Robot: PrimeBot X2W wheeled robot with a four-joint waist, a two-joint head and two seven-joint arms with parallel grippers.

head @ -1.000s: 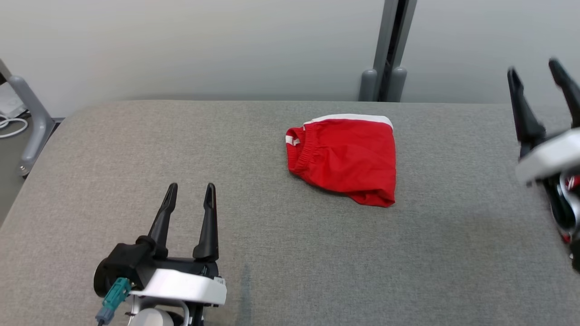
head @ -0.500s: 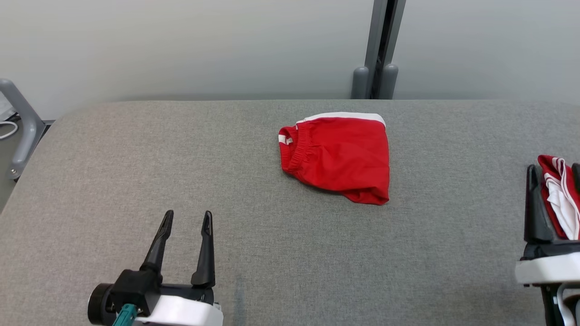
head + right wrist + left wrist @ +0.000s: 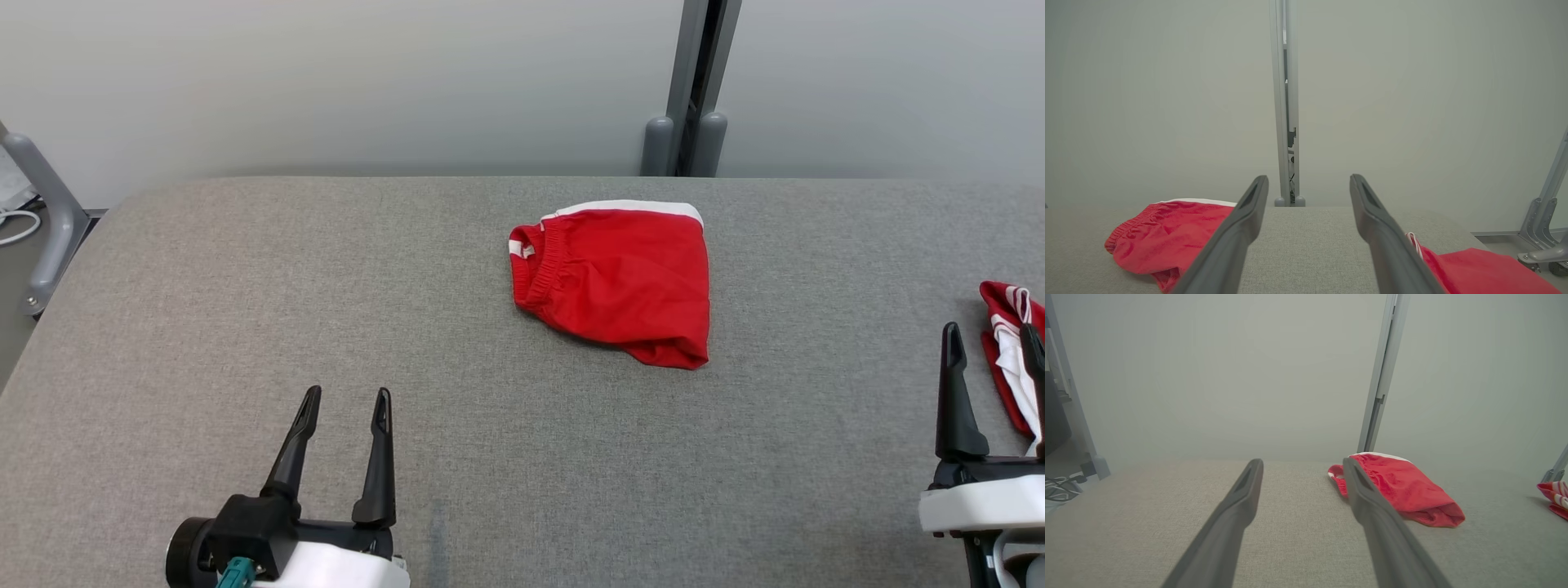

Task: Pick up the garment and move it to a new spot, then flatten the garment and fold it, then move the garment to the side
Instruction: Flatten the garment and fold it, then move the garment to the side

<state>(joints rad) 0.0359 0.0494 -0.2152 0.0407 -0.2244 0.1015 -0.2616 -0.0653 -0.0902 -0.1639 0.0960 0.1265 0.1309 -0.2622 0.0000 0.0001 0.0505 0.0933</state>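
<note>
A red garment (image 3: 620, 278) with a white hem and an elastic waistband lies folded, small and bunched, in the middle of the grey padded table (image 3: 245, 286). It also appears in the left wrist view (image 3: 1404, 490) and the right wrist view (image 3: 1163, 237). My left gripper (image 3: 347, 398) hovers open near the front left, well short of the garment, with nothing between its fingers (image 3: 1302, 463). My right gripper (image 3: 989, 333) stands open at the front right, also with nothing between its fingers (image 3: 1309, 179).
A second red and white garment (image 3: 1000, 306) lies at the table's right edge, just beyond my right gripper (image 3: 1478, 271). A grey post (image 3: 694, 82) rises behind the table against a pale wall. A metal frame leg (image 3: 41, 212) and cables stand off the left end.
My right gripper has dropped from high at the right edge to low at the front right. My left gripper has drawn back toward the front edge. The head view shifted slightly.
</note>
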